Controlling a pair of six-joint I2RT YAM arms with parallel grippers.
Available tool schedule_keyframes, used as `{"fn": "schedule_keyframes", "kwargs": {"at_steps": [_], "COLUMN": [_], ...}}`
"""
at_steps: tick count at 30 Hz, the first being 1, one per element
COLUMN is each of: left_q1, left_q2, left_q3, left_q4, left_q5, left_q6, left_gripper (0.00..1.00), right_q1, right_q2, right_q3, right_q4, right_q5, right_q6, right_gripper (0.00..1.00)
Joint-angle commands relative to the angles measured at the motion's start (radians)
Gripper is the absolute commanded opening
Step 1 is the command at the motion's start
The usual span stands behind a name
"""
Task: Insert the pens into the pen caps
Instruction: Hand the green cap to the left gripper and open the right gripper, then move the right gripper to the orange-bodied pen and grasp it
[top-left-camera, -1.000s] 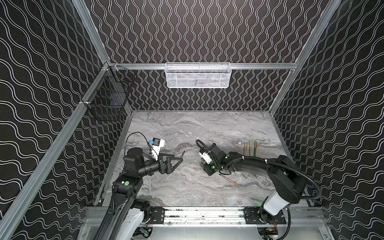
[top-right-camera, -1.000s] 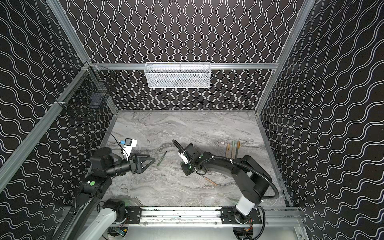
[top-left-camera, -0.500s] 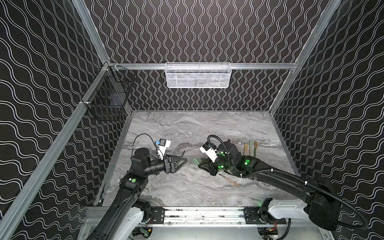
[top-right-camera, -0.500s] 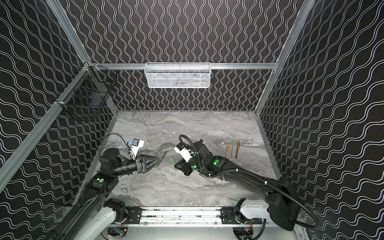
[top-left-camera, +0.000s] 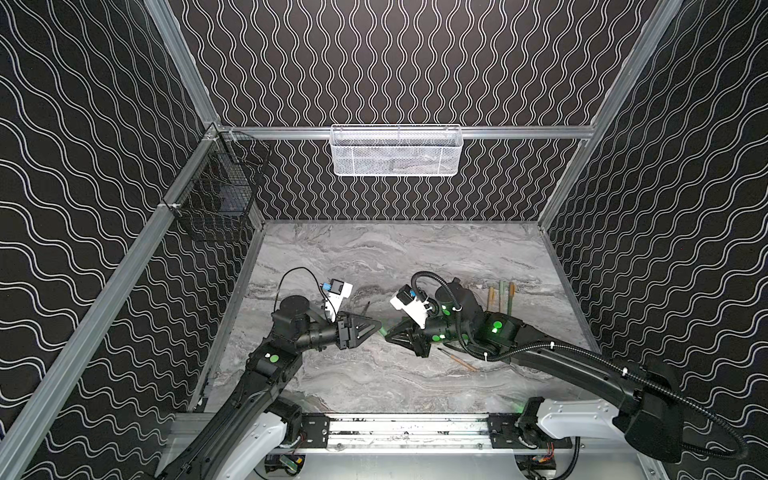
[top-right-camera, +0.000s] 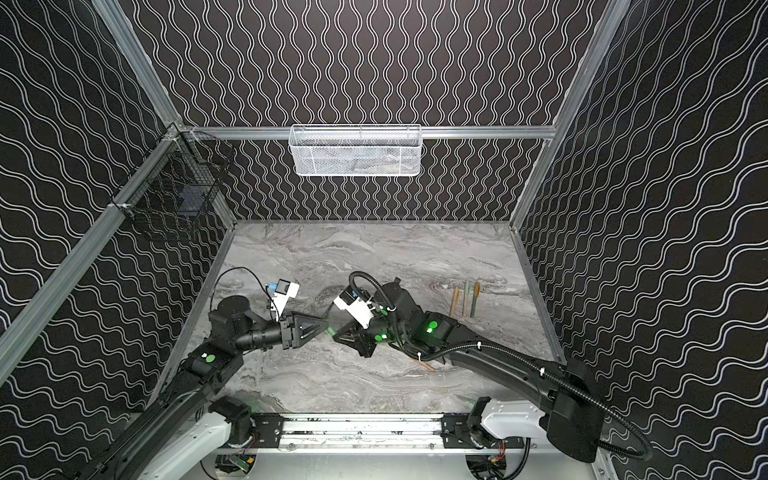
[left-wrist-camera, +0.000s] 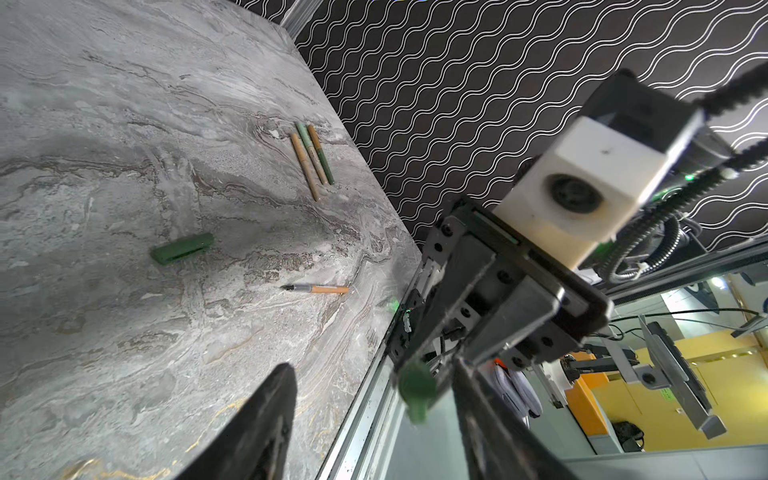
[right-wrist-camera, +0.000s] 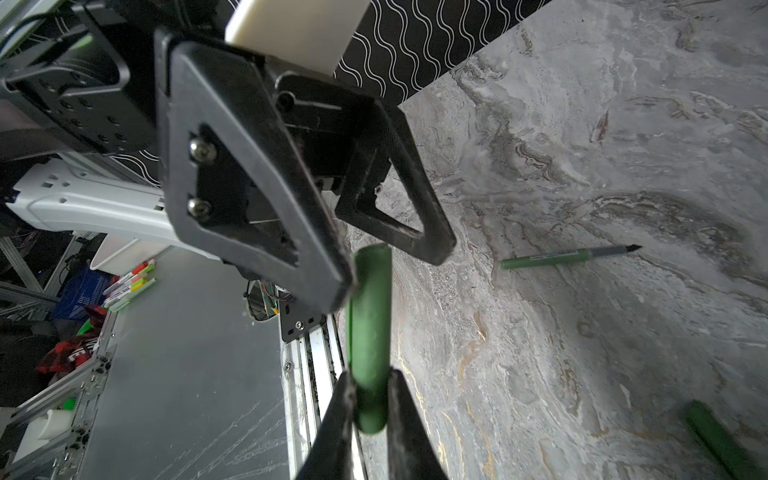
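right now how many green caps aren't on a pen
2: one green cap pinched in the right tool, one second cap lying on the table; the arms may hide more.

No legible text, brand or number found. The green pen (right-wrist-camera: 569, 255) bears a line of fine print along its barrel (too small to read); white lettering on a red cloth (right-wrist-camera: 68, 353) is blurred.

The tabletop (top-left-camera: 395, 257) looks smooth, matt, marble-patterned; the cap (right-wrist-camera: 370, 332) matt green plastic; the basket (top-left-camera: 395, 160) white metal mesh; the rail (top-left-camera: 519, 132) brushed bare metal.
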Motion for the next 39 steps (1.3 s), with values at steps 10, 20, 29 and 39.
{"fn": "schedule_keyframes", "kwargs": {"at_steps": [10,20,29,39], "left_q1": [-0.011,-0.011,-0.011,-0.009], "left_q2": [0.015,0.026,0.057,0.031], "left_q3": [0.008,0.026,0.155,0.322], "left_q4": [0.031,-0.018,-0.325,-0.587], "left_q5": [-0.019,-0.036,-0.188,-0.266], "left_q6": [0.019,0.048,0.194,0.369], "left_gripper": [0.21,0.00,0.00,0.00], "right_q1": [0.034,0.037,0.025,-0.230], "right_q2": [0.044,0.072,-0.007,0.021], "right_q3": [0.053,0.082,0.018,-0.061], "right_q4": [0.032,0.046,-0.039,-0.361], "right_q5": [0.008,0.017,0.123,0.253], "right_q6": [-0.014,0.015,0.010,0.089], "right_gripper": [0.14,0.17,0.65,0.89]}}
